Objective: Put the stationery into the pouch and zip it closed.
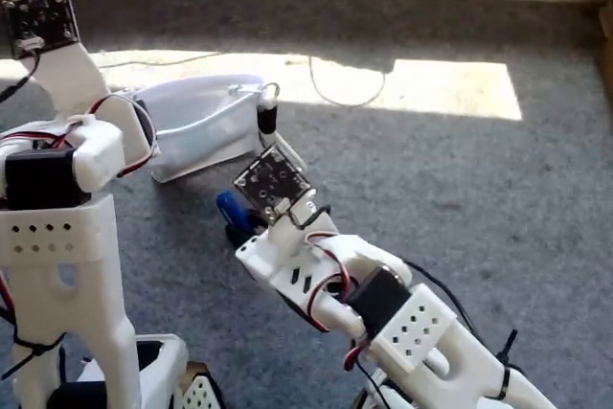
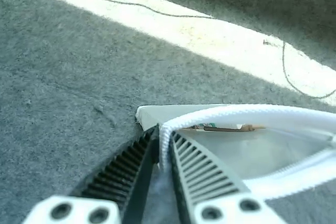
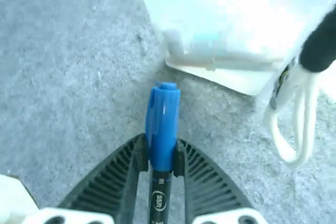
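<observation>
On the carpet [image 1: 460,198], far-left part, beside the sunlit strip [image 1: 431,88]: pouch [image 1: 196,131], mouth open, something pale showing inside.
Item: my left gripper [image 2: 159,139], clamped on the pouch's zipper rim.
Item: my right gripper [image 3: 160,153], closed on a blue marker [image 3: 163,121], cap forward, just short of the pouch's near wall.
Step, I judge: loading; zipping not begun.
Next move calls for raising the marker over the rim, clear of the loop [image 3: 294,124] beside it.
Room: broad bare carpet on my right.
</observation>
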Available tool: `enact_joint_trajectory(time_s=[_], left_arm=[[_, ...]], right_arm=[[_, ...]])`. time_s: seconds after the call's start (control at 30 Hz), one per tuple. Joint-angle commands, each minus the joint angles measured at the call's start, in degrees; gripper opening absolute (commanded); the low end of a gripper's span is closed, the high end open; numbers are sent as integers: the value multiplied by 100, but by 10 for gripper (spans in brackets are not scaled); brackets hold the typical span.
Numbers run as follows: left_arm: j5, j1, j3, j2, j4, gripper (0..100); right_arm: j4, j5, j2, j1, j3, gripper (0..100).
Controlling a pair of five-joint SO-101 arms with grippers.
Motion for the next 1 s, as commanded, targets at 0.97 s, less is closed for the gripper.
enact_joint_trajectory(time_s=[0.97], left_arm=[[18,989,-400,-136,246,7]], right_arm=[[-4338,-862,-2044,330,-48,5]])
